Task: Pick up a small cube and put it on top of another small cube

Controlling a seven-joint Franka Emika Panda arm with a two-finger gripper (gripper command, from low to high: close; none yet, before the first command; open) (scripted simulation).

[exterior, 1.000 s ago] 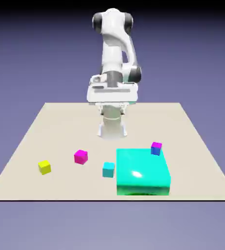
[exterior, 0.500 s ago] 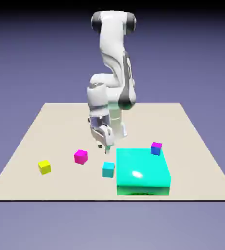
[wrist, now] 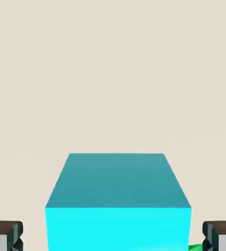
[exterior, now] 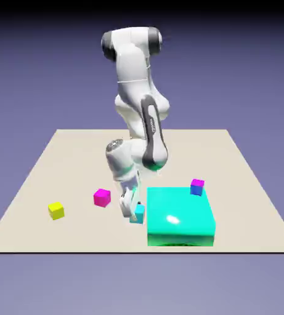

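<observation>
Hand (exterior: 132, 211) down at the bench (exterior: 76, 157), fingers (wrist: 5, 235) apart either side of the small cyan cube (wrist: 115, 196), gaps showing, not gripping yet. Looks light, rigid, smooth-faced; best pinched square across opposite flat sides, mid-height.

Simulated test bench, not real room: flat beige table (exterior: 76, 154), featureless blue-violet backdrop (exterior: 249, 74), rendered white arm (exterior: 135, 98), plain coloured cubes.
</observation>
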